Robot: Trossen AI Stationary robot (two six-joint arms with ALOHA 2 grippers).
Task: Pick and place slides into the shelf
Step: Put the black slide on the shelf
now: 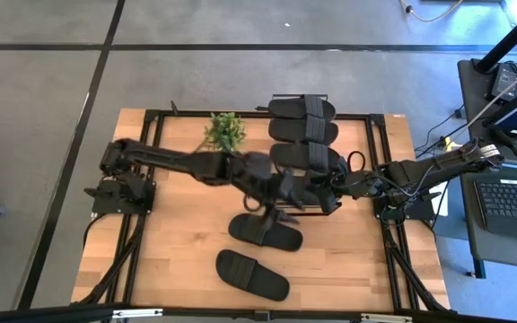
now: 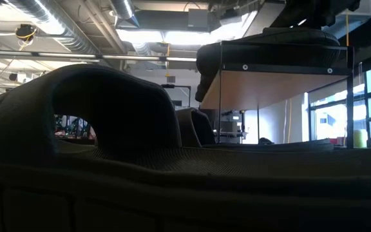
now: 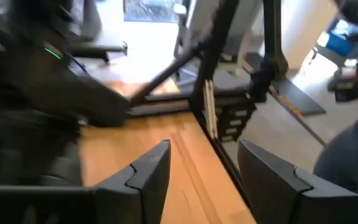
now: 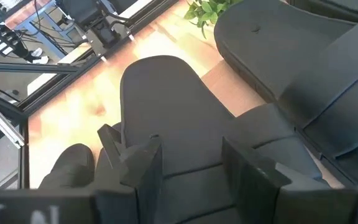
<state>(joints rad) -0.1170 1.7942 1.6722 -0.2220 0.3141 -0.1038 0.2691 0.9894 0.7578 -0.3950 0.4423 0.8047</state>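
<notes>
Two slides lie loose on the tabletop (image 1: 178, 260) nearest me: one (image 1: 252, 274) at the front edge, another (image 1: 265, 232) just short of the left gripper (image 1: 272, 208), whose fingers (image 3: 149, 171) are parted with nothing between them. Beside it, the right gripper (image 4: 188, 163) hovers open over a slide (image 4: 166, 99) at the shelf (image 1: 371, 121). Beyond both, three more slides (image 1: 302, 109) already crowd the shelf top. With both arms meeting so closely, I'd worry they knock each other, or nudge a shelved slide off.
</notes>
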